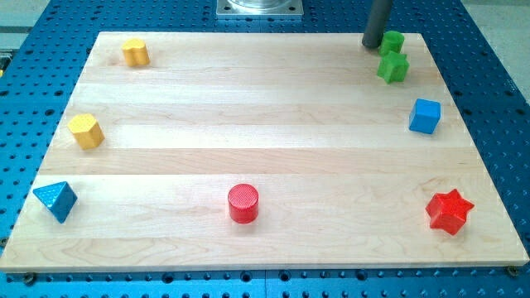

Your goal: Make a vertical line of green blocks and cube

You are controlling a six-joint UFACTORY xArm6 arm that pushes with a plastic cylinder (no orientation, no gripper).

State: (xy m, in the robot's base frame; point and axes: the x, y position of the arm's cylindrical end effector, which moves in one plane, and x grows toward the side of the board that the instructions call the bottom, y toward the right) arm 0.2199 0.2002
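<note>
So here's where we were at, going from the view's left and using the blue cube point(425, 116) as our anchor. Way off to its left, a yellow block point(85, 131) sat at about its height, another yellow block point(135, 52) sat higher up, and a blue triangular block point(55, 200) sat lower down by the board's edge. A red cylinder point(243, 204) stood lower and left of the cube, roughly mid-board. None of those mattered for the line.

Our rod has no jaws, nothing to open or close, so it wasn't gripping anything. Our tip point(372, 44) sat up and left of the cube, touching or just about touching the left side of the upper green block point(392, 41). The lower green block point(393, 67) sat right under that one, above and a bit left of the cube. A red star point(449, 211) was well below the cube.

The way we figured it, the two greens were already nearly stacked in a column, and the cube sat a touch to their right. So the step in hand was a gentle nudge rightward on the upper green to bring it over the cube's column, then the same for the lower one. Short, slow pushes through the block's middle, we thought, since it was close to the board's top edge and an off-centre shove could spin it or slide it off.
</note>
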